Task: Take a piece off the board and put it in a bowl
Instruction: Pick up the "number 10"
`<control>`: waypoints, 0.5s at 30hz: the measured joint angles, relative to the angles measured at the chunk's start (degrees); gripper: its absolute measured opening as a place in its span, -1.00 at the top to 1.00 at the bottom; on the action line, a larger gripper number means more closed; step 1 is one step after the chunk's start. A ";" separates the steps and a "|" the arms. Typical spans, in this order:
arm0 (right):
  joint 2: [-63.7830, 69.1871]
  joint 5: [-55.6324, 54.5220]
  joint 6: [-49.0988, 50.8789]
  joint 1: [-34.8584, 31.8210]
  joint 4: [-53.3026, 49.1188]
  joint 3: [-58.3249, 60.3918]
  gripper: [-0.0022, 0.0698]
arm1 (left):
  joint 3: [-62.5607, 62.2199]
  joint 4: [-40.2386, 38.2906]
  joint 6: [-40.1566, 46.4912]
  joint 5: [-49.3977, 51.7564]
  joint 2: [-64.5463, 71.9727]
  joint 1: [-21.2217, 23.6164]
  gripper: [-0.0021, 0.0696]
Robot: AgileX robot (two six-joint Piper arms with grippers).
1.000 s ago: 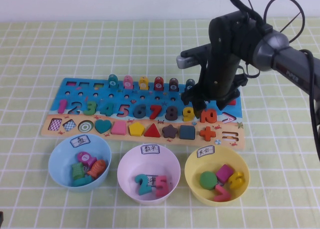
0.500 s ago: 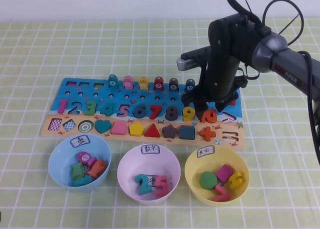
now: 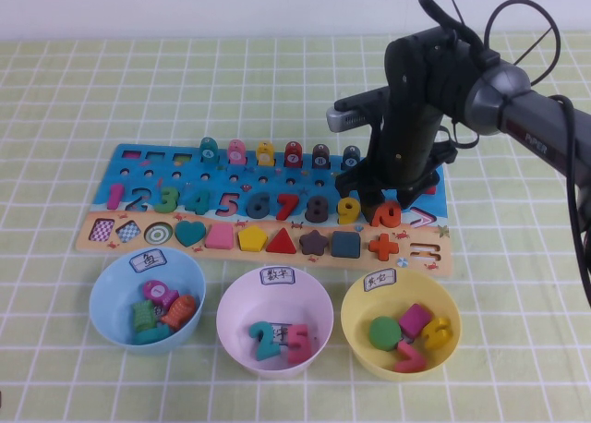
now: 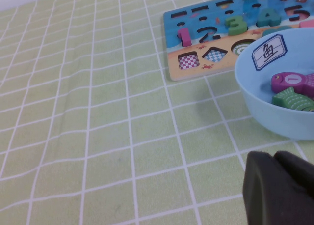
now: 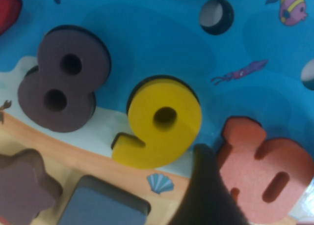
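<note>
The orange-red "10" piece point(image 3: 387, 215) lies in its slot at the right end of the number row on the board point(image 3: 138, 178). My right gripper point(image 3: 383, 201) is down on the board, open, with its jaws on either side of the piece. In the right wrist view one dark finger point(image 5: 206, 195) touches the "1" edge of the piece point(image 5: 267, 171); the other finger is out of view. The pale pink bowl point(image 3: 231, 303) stands in front of the board's middle and holds a few number pieces. My left gripper point(image 4: 277, 185) is shut and empty, low over the tablecloth beside the light blue bowl point(image 4: 255, 102).
The yellow "9" point(image 3: 348, 210) sits just left of the piece, the red plus sign point(image 3: 383, 247) just in front of it. The light blue bowl point(image 3: 106, 298) with fish pieces is front left. The yellow bowl point(image 3: 443, 303) is front right. Pegs stand along the board's far edge.
My right gripper has come down from just above the board onto the "10" piece; it has hardly moved in the last half second. The piece stays on the board.
</note>
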 joint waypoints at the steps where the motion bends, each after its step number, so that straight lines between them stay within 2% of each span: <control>1: 0.00 0.00 0.00 0.00 0.00 0.00 -0.17 | 0.00 0.00 0.00 0.00 0.00 0.00 0.96; 15: 0.00 -0.10 -0.20 0.00 -1.16 0.00 -0.17 | 0.00 0.22 0.00 0.00 0.00 0.00 0.96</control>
